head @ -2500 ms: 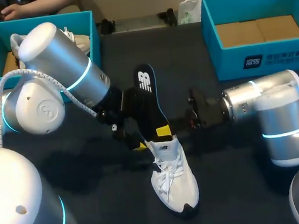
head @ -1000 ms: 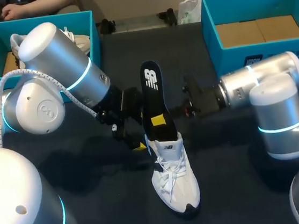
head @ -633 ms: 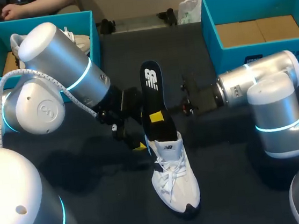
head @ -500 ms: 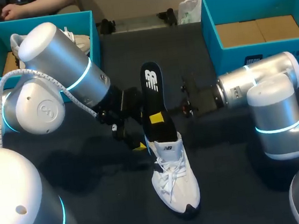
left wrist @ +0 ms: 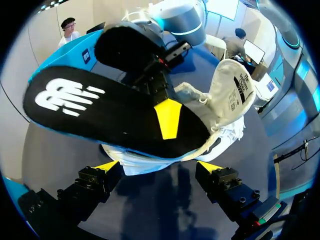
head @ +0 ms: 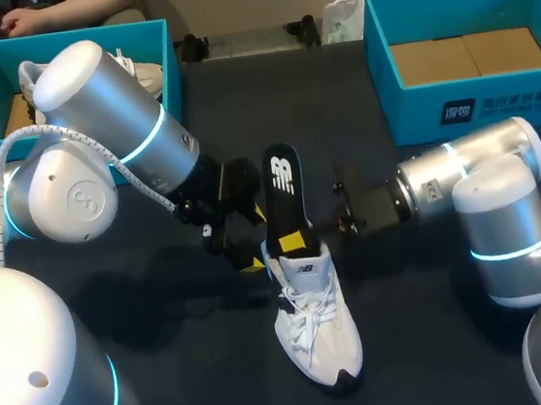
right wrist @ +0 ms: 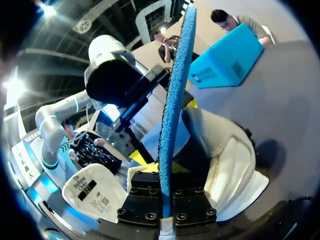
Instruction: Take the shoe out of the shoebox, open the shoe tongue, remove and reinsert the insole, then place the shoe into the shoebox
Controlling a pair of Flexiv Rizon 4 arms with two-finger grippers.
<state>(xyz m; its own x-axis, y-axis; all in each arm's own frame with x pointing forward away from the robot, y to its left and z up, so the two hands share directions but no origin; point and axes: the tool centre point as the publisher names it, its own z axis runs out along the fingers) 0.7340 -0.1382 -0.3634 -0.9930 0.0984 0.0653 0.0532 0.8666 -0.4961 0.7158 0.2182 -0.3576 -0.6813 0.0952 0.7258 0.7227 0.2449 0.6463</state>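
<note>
Insole [head: 284,196], clenched edge-on in right claw [right wrist: 166,200], now stands lower vs. 0.5 s ago. Its lower end has sunk further into the shoe [head: 316,324], logo end up. Shoe lies mid surface [head: 203,386], toe to near edge, outside the empty box [head: 417,112]. Left claw [left wrist: 159,167] is at shoe's heel; it is open and holds nothing. Judgement: reinsertion underway, insole not seated, boxing pending.

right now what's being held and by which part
The right gripper clamps the black foam insole by its two faces near mid-length, above the white sneaker. The left gripper: nothing.
</note>
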